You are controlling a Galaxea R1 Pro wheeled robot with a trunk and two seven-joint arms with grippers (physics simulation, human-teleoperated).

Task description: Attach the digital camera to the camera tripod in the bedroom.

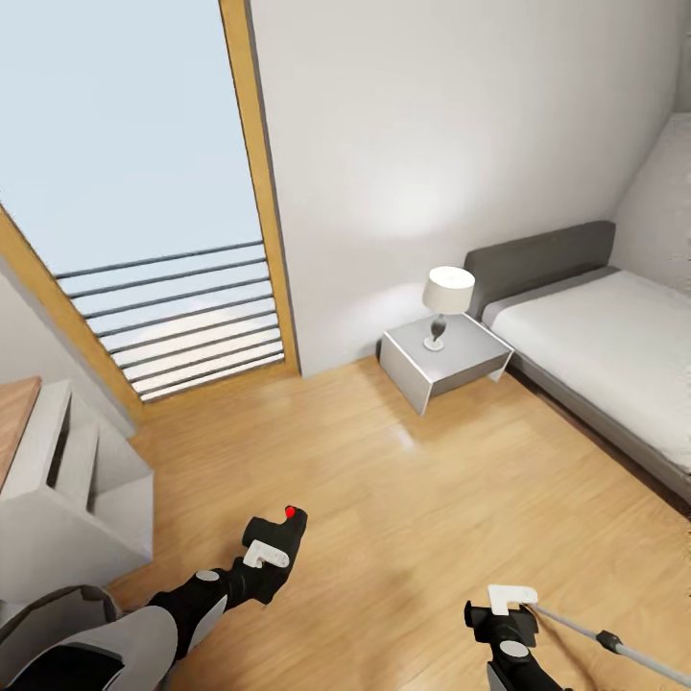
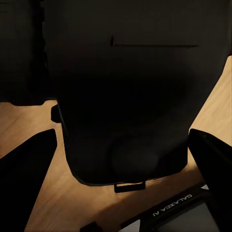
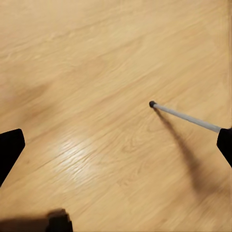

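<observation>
**Camera in the left gripper, tripod leg by the right**

While the left gripper pinches the digital camera, red button up, above the wood floor, its wrist view shows the dark camera body between both fingers. To the right, the right gripper hangs spread over the planks, just beside one silver leg of the camera tripod that slants across the floor. Farther off stand a white shelf unit, a nightstand carrying a lamp, and the grey bed.
</observation>
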